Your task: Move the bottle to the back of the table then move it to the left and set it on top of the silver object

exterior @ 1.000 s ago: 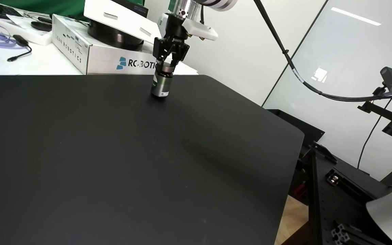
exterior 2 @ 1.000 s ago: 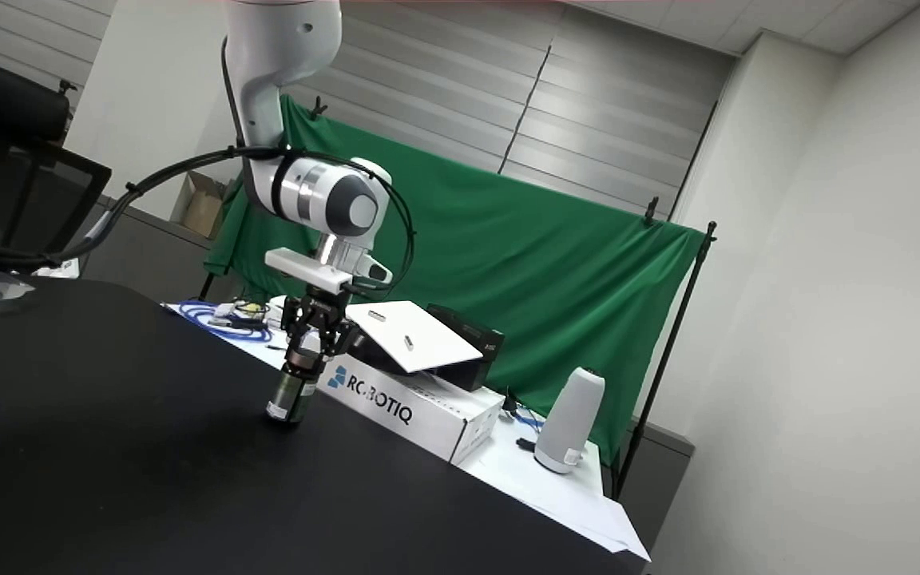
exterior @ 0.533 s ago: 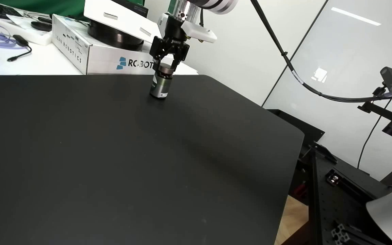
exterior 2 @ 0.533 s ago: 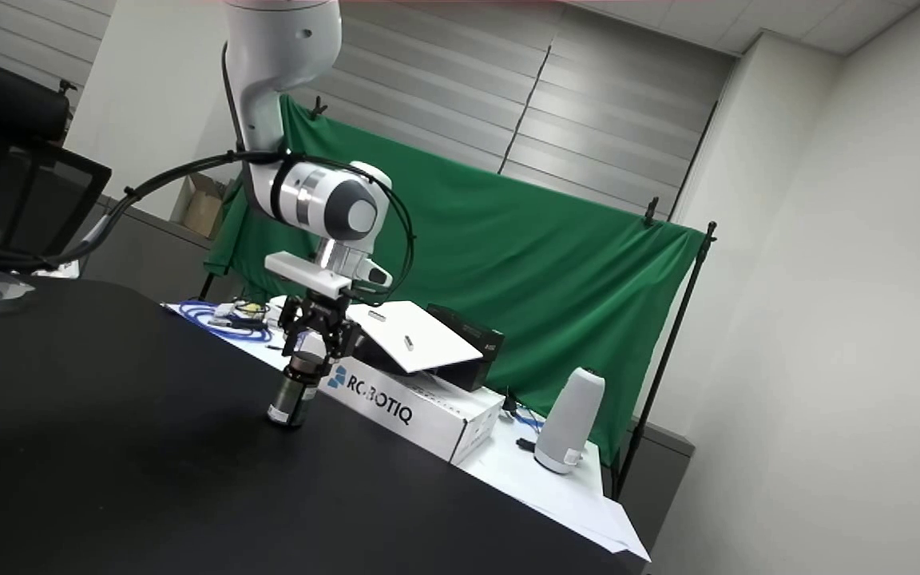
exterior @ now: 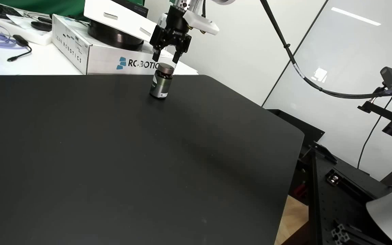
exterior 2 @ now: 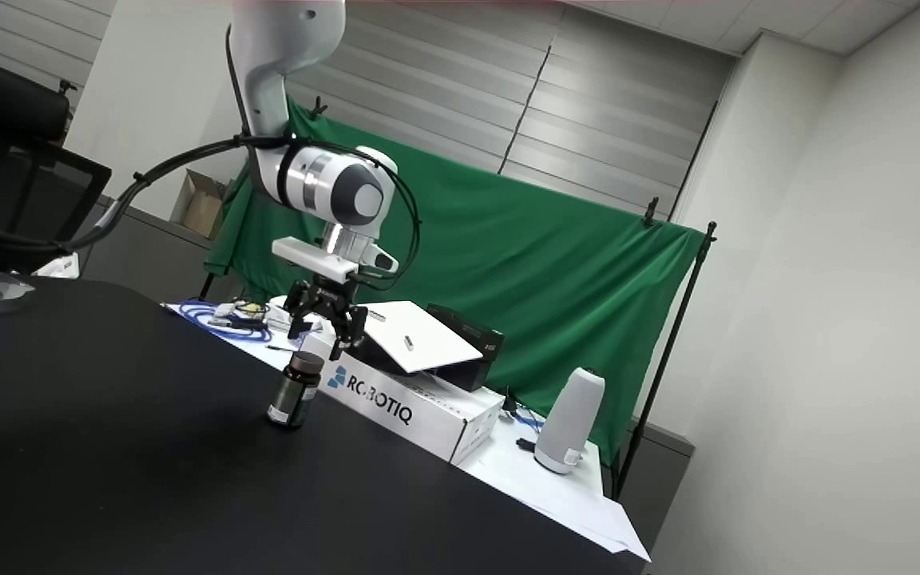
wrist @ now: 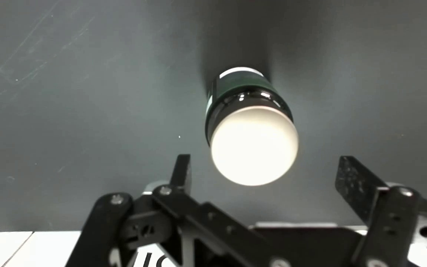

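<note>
Black table (exterior: 141, 153), wide-spread gripper (exterior: 165, 58) just above the bottle (exterior: 161, 83).

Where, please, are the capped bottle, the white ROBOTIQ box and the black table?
Capped bottle (wrist: 251, 128), in the wrist view: on its bright cap.
White ROBOTIQ box (exterior 2: 398, 407), in an exterior view: on its printed side.
Black table (exterior: 138, 153), in an exterior view: on its flat top.

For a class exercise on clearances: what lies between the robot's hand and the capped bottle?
Only a bare gap: in both exterior views, the open hand stands just above the capped bottle, with nothing between.
</note>
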Robot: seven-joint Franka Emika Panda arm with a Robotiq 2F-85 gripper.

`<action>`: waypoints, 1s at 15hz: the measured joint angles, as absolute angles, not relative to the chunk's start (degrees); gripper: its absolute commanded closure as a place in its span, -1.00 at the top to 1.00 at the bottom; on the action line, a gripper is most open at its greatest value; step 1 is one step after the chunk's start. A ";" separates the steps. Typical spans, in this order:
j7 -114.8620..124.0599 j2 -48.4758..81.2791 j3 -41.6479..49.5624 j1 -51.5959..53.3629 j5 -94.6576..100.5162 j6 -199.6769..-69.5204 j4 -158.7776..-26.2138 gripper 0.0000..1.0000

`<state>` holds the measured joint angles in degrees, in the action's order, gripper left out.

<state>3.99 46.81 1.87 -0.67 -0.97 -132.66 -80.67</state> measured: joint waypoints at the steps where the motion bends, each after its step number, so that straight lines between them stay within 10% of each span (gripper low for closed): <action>1: 3.99 46.53 1.88 -0.67 -0.97 -132.35 -80.68 1.00; 15: 3.99 46.28 1.88 -0.29 -0.90 -130.65 -81.13 1.00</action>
